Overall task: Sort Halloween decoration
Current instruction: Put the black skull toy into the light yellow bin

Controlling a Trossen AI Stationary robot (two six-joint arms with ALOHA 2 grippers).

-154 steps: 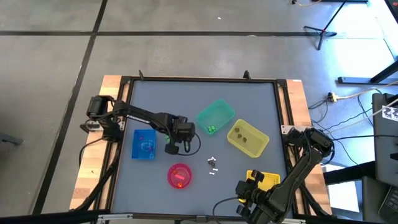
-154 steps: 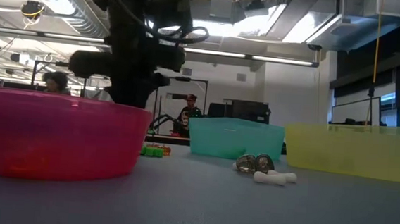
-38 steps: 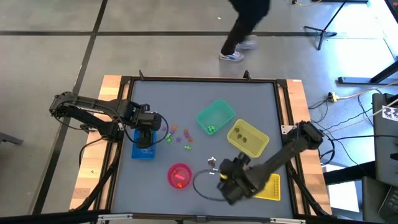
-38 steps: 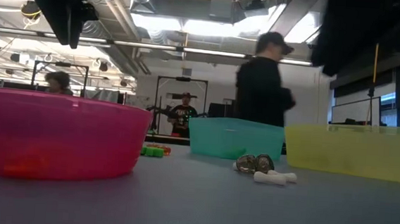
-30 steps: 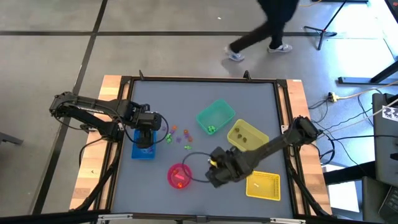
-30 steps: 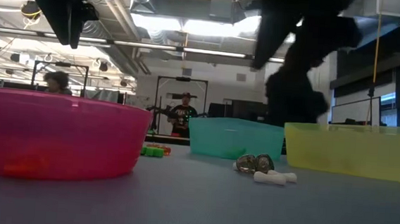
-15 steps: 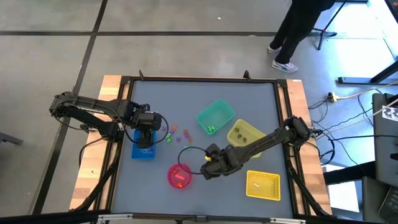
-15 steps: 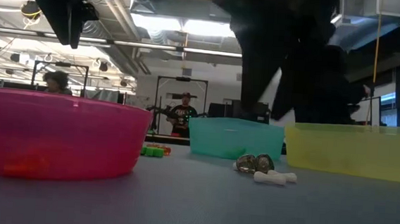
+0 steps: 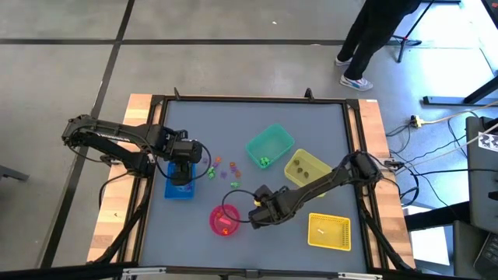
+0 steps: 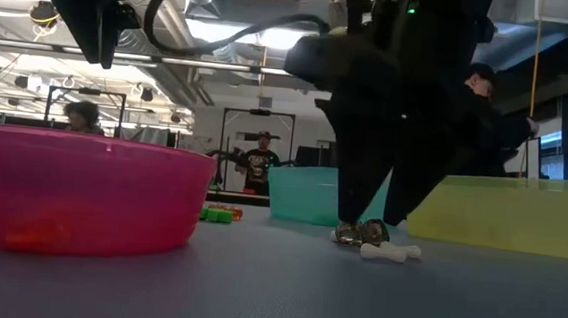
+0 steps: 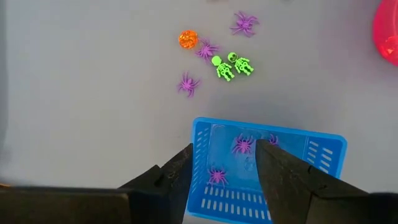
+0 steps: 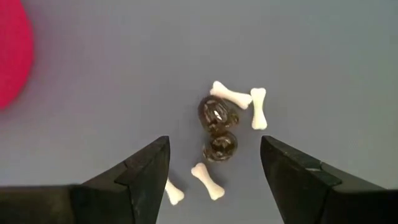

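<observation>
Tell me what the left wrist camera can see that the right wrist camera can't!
Only the left wrist view shows the blue plastic slotted bin with tiny purple spiders inside, plus more loose purple spiders, two bright green skeleton figures and a small orange ball on the table.

Only the right wrist view shows little white bones and two dark round skull-like trinkets below the open right gripper.

Both show the grey tabletop, an edge of the pink round bowl, and open fingers; the left gripper hangs over the blue bin.
</observation>
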